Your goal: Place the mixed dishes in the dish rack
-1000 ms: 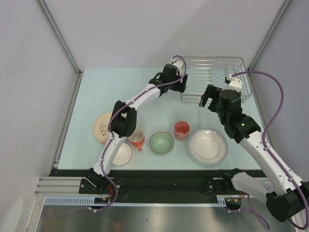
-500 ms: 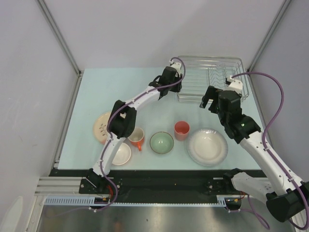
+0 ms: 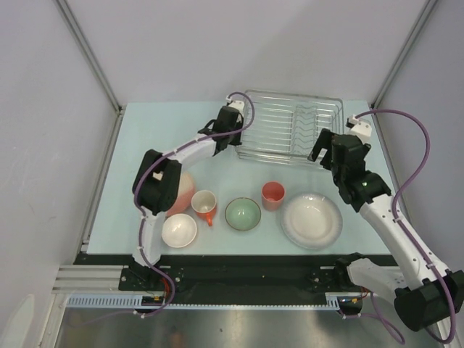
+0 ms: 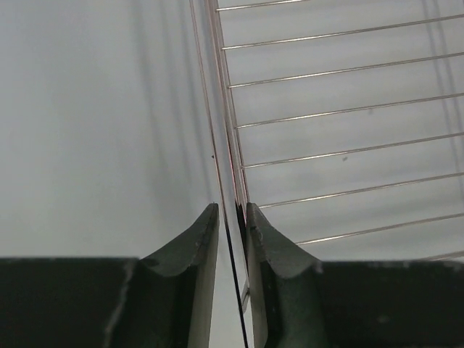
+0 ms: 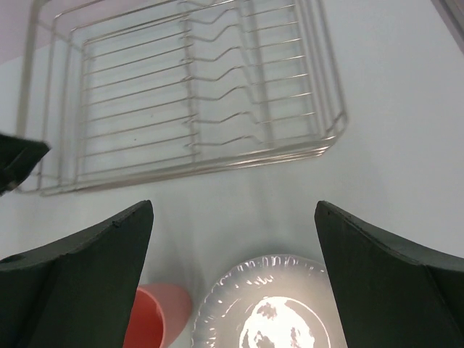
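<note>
Along the far edge of the table [image 3: 145, 138], right of its middle, the wire dish rack [image 3: 283, 130] lies flat. Your left gripper [image 4: 230, 212] is clamped on the thin wire of the rack's left wall, its two fingers pressed close with the wire between them. Your right gripper [image 5: 233, 210] hangs over the table just off the rack's near right corner, its fingers spread wide and holding nothing. Every dish you can see stands on the table in a row toward the near edge, apart from the rack. The large white plate [image 3: 312, 220] is on the right, with the orange cup [image 3: 272, 194] just beside it. Then come the green bowl [image 3: 242, 214], the orange-handled mug [image 3: 204, 205] and the small white bowl [image 3: 179, 230]. Beside the mug, what looks like a pink plate [image 3: 183, 190] is mostly hidden under the left arm.
</note>
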Tool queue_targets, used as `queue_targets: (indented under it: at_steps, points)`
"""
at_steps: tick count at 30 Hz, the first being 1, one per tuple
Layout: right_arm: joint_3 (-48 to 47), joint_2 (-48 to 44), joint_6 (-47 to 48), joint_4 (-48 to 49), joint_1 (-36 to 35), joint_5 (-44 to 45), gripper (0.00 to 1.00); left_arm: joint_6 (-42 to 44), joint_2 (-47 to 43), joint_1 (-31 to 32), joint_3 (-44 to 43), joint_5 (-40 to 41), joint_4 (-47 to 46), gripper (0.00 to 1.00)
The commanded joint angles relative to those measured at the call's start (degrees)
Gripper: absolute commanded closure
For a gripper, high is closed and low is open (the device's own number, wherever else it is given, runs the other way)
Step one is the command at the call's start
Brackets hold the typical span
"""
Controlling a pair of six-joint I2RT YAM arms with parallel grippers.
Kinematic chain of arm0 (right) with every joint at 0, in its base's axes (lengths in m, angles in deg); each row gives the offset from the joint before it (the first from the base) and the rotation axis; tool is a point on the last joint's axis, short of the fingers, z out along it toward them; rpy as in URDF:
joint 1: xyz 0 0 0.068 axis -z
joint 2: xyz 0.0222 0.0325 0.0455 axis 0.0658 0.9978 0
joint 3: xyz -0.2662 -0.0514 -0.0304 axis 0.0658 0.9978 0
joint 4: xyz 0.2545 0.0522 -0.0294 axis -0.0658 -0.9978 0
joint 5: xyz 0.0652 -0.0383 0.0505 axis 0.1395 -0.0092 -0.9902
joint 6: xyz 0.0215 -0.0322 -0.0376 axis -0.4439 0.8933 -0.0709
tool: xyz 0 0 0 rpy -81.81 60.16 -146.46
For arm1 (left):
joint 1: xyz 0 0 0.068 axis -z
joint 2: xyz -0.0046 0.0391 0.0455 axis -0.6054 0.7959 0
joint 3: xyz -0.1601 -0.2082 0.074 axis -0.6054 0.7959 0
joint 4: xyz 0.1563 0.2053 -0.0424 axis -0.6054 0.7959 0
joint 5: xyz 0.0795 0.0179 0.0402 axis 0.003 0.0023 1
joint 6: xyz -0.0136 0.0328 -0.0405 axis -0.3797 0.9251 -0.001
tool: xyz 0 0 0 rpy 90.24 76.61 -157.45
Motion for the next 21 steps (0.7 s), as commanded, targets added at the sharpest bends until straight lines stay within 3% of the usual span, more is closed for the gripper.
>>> queue_targets:
  at_steps: [1,7,21]
  points:
    - [0.39,2.03,-2.27,0.85,4.70,0.99,0.00,3.76,-7.32,-3.97,9.45,4.51,4.40,0.75]
    - [-2.86,12.56,-5.08,-0.56,10.85,-2.43,0.00,4.02,-12.77,-5.74,15.35,5.48,5.98,0.77]
    - [-17.35,36.47,-7.90,-0.21,11.04,-6.83,0.00,4.37,-23.32,-10.57,27.66,4.34,7.30,0.80]
